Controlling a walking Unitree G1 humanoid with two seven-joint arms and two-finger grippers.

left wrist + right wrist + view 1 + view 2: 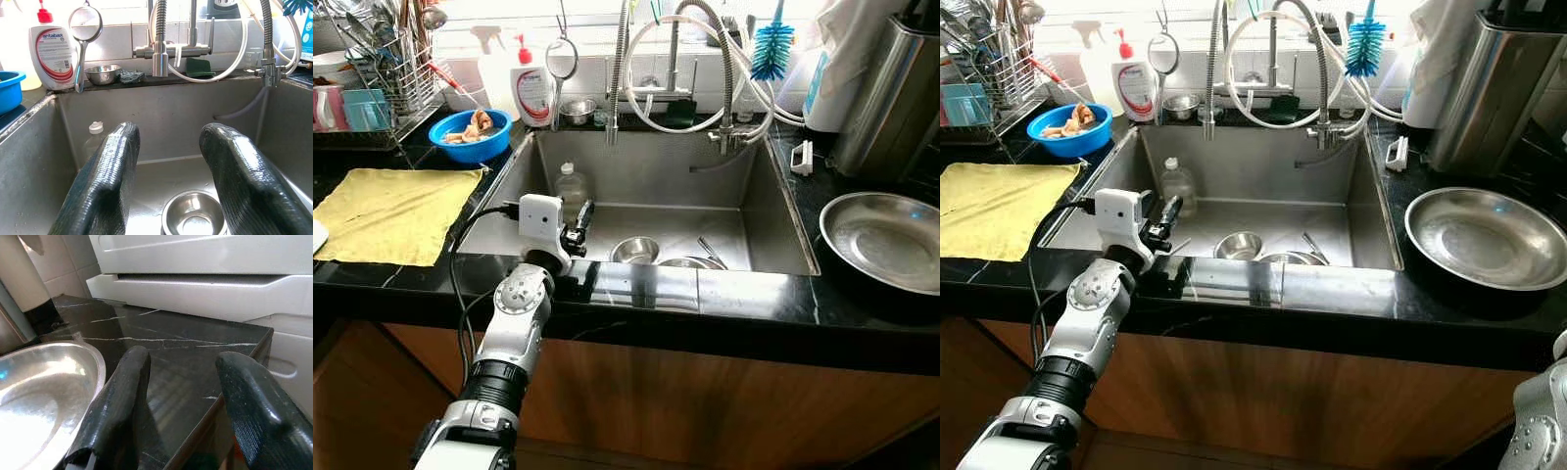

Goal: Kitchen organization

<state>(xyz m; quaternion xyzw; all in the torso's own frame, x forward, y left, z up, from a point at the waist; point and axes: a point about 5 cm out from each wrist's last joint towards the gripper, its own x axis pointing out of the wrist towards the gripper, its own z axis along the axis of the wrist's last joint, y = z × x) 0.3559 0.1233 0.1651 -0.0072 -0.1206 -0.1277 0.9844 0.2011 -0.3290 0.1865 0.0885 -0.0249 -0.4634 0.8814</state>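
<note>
Below the spread left end effector (168,186) — a small steel bowl (194,226).

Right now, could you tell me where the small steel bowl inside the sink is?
The small steel bowl sits on the sink floor near the front wall, just right of the open left gripper and the clear plastic bottle.

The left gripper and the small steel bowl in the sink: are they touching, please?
Apart. In the left wrist view the left gripper is open above the sink front, and the small steel bowl sits on the sink floor beyond, untouched by either finger.
</note>
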